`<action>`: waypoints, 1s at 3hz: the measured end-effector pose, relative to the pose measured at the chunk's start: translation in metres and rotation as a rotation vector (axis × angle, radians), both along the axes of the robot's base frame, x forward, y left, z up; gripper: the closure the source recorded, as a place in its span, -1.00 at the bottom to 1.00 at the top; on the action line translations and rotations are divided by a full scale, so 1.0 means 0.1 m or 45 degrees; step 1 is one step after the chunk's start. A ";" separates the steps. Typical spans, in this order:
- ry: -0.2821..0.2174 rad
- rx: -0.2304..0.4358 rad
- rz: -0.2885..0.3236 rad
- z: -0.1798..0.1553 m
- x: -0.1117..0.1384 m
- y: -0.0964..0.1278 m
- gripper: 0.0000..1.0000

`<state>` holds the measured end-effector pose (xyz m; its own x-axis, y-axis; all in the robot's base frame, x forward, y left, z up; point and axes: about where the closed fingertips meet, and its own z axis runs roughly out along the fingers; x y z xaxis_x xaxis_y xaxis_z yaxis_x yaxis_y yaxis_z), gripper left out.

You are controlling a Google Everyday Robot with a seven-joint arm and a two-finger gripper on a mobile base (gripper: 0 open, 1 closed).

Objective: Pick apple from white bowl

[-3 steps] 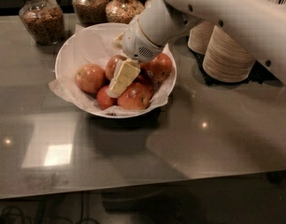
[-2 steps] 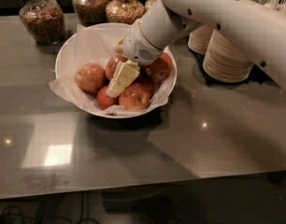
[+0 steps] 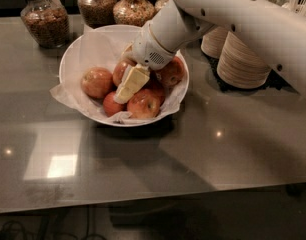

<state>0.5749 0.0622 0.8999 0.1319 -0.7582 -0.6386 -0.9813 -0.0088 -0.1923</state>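
The white bowl (image 3: 75, 54), lined with crumpled white paper, stands at the middle left of the grey table and holds several red apples. The large apple (image 3: 96, 82) with a yellow-orange blush lies at the bowl's left side. My gripper (image 3: 130, 84) reaches down from the upper right into the middle of the pile. Its cream-coloured tip lies between that apple and a big red apple (image 3: 143, 103) at the front, and just right of the large apple. Another apple (image 3: 171, 72) sits at the right under the wrist. A small dark-red apple (image 3: 111, 104) lies at the front.
Glass jars (image 3: 43, 19) of dry food stand behind the bowl. Stacks of tan paper bowls (image 3: 243, 61) stand to the right, under my arm (image 3: 243, 14). The table's front edge (image 3: 143, 196) runs along the bottom.
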 end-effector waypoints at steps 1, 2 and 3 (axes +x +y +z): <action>0.000 0.000 0.000 0.00 0.00 0.00 0.70; 0.000 0.000 0.000 0.00 0.00 0.00 1.00; -0.032 0.026 0.027 0.22 -0.06 0.01 1.00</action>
